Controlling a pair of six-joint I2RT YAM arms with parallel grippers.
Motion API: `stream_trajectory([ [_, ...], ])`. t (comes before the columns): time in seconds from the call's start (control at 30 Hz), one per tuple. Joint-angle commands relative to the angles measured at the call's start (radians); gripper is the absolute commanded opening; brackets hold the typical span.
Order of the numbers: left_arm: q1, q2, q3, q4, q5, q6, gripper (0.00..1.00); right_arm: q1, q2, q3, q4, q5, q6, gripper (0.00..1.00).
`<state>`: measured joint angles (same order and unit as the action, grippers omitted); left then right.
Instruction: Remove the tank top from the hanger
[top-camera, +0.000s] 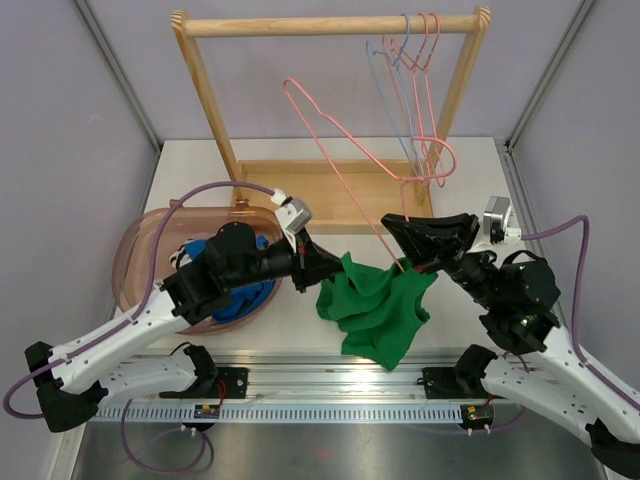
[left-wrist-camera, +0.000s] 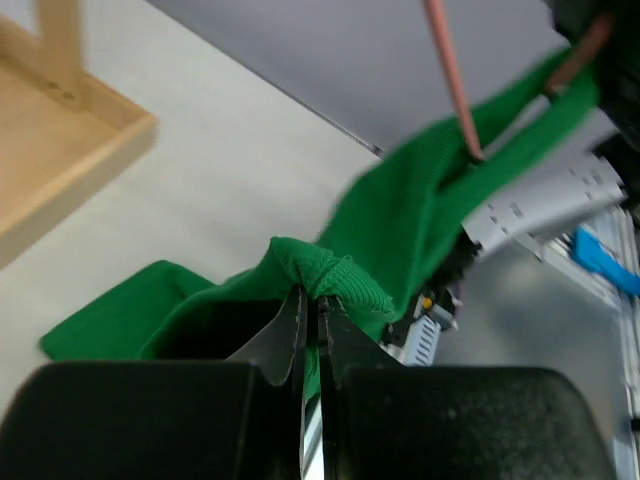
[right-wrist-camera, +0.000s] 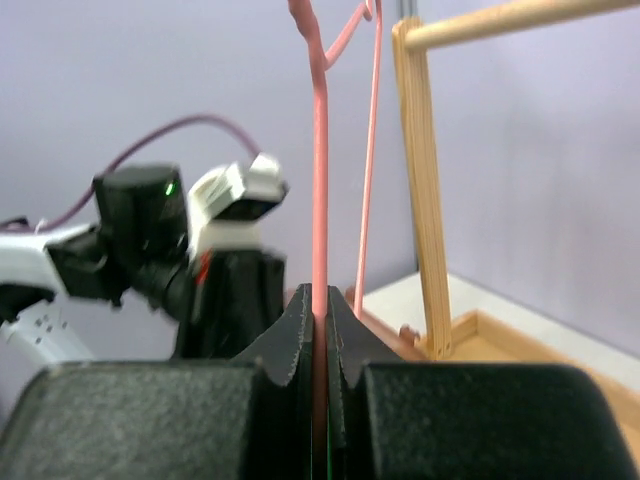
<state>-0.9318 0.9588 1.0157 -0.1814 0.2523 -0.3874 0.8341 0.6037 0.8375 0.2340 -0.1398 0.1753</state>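
- The green knit tank top (top-camera: 380, 308) is hung between both grippers, above the white table's (top-camera: 190, 165) near edge.
- Its bunched edge is pinched by the closed left gripper (left-wrist-camera: 310, 312).
- The thin pink wire hanger (right-wrist-camera: 320, 180), passing into the fabric, is clamped by the right gripper (right-wrist-camera: 320, 302).

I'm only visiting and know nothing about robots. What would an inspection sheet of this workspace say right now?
Surface: white table, with a wooden rack at its far side.
Job's things: green tank top hangs between the arms, partly threaded on the pink hanger.
Clutter: brown tub holding blue items; spare hangers on the rack.
Pincers: left pincer shut on a tank top fold; right pincer shut on the hanger wire.
Cables: purple cables loop off both arms.
Surroundings: lilac walls; metal rails and a grey metal surface in front of the table.
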Motion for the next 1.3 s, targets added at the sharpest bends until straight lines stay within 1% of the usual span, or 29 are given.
stream_trajectory([
  [0.0, -0.038, -0.038, -0.083, 0.157, 0.192, 0.068, 0.0, -0.003, 0.056, -0.05, 0.431, 0.087, -0.019, 0.0],
  [0.03, -0.047, -0.048, -0.1, 0.161, 0.211, 0.07, 0.0, -0.003, 0.068, -0.069, 0.538, 0.098, -0.017, 0.0],
  [0.1, -0.055, -0.052, -0.141, 0.16, 0.216, 0.079, 0.0, -0.003, 0.099, -0.118, 0.628, 0.133, -0.022, 0.0],
  [0.2, -0.059, -0.055, -0.173, 0.12, 0.116, 0.078, 0.0, -0.003, 0.113, -0.15, 0.697, 0.212, -0.031, 0.0],
  [0.23, -0.061, -0.051, -0.184, 0.1, 0.013, 0.074, 0.0, -0.003, 0.113, -0.147, 0.633, 0.238, -0.027, 0.0],
  [0.3, -0.061, -0.043, -0.187, 0.024, -0.109, 0.059, 0.0, -0.003, 0.1, -0.08, 0.469, 0.304, -0.017, 0.0],
  [0.33, -0.059, -0.042, -0.189, -0.004, -0.221, 0.05, 0.0, -0.003, 0.1, -0.043, 0.271, 0.324, -0.017, 0.0],
  [0.37, -0.061, -0.035, -0.189, -0.047, -0.247, 0.039, 0.0, -0.003, 0.113, 0.028, 0.184, 0.351, -0.01, 0.0],
  [0.4, -0.061, -0.035, -0.19, -0.062, -0.283, 0.036, 0.05, -0.003, 0.12, 0.06, 0.106, 0.408, -0.001, 0.0],
  [0.43, -0.061, -0.037, -0.193, -0.073, -0.313, 0.032, 0.12, -0.003, 0.14, 0.107, -0.009, 0.431, 0.013, 0.0],
  [0.5, -0.061, -0.051, -0.2, -0.093, -0.326, 0.019, 0.32, -0.003, 0.156, 0.132, -0.07, 0.482, 0.018, 0.0],
  [0.53, -0.061, -0.055, -0.201, -0.098, -0.326, 0.019, 0.49, -0.003, 0.177, 0.146, -0.115, 0.502, 0.026, 0.0],
  [0.57, -0.061, -0.063, -0.198, -0.108, -0.327, 0.016, 0.6, -0.003, 0.192, 0.178, -0.136, 0.523, 0.026, 0.0],
  [0.6, -0.062, -0.077, -0.194, -0.118, -0.329, 0.016, 0.73, -0.003, 0.206, 0.199, -0.16, 0.564, 0.023, 0.0],
  [0.7, -0.064, -0.109, -0.164, -0.171, -0.357, 0.012, 0.87, -0.004, 0.312, 0.36, -0.335, 0.624, 0.015, 0.0],
  [0.73, -0.065, -0.117, -0.157, -0.205, -0.379, 0.012, 0.89, -0.004, 0.376, 0.458, -0.419, 0.629, -0.005, 0.0],
  [0.8, -0.067, -0.137, -0.134, -0.239, -0.399, 0.01, 0.93, -0.025, 0.436, 0.537, -0.47, 0.626, -0.01, 0.0],
  [0.83, -0.067, -0.158, -0.129, -0.268, -0.418, 0.01, 0.99, -0.038, 0.486, 0.601, -0.498, 0.608, -0.007, 0.0],
  [0.87, -0.067, -0.167, -0.121, -0.282, -0.429, 0.004, 0.99, -0.059, 0.508, 0.633, -0.51, 0.586, 0.003, 0.0],
  [0.9, -0.068, -0.176, -0.117, -0.296, -0.438, -0.001, 0.99, -0.1, 0.533, 0.667, -0.528, 0.532, 0.013, 0.0],
  [0.93, -0.068, -0.193, -0.102, -0.312, -0.458, -0.008, 0.99, -0.125, 0.585, 0.736, -0.563, 0.508, 0.036, 0.0],
  [1.0, -0.068, -0.206, -0.076, -0.392, -0.491, -0.034, 0.99, -0.167, 0.655, 0.822, -0.59, 0.45, 0.041, 0.0],
  [1.1, -0.068, -0.224, -0.055, -0.443, -0.527, -0.045, 0.99, -0.19, 0.721, 0.899, -0.602, 0.419, 0.027, 0.0],
  [1.13, -0.068, -0.232, -0.052, -0.463, -0.539, -0.045, 0.99, -0.203, 0.769, 0.96, -0.622, 0.411, 0.017, 0.0],
  [1.27, -0.068, -0.273, -0.055, -0.48, -0.55, -0.05, 0.99, -0.275, 0.884, 1.103, -0.693, 0.378, 0.033, 0.0],
])
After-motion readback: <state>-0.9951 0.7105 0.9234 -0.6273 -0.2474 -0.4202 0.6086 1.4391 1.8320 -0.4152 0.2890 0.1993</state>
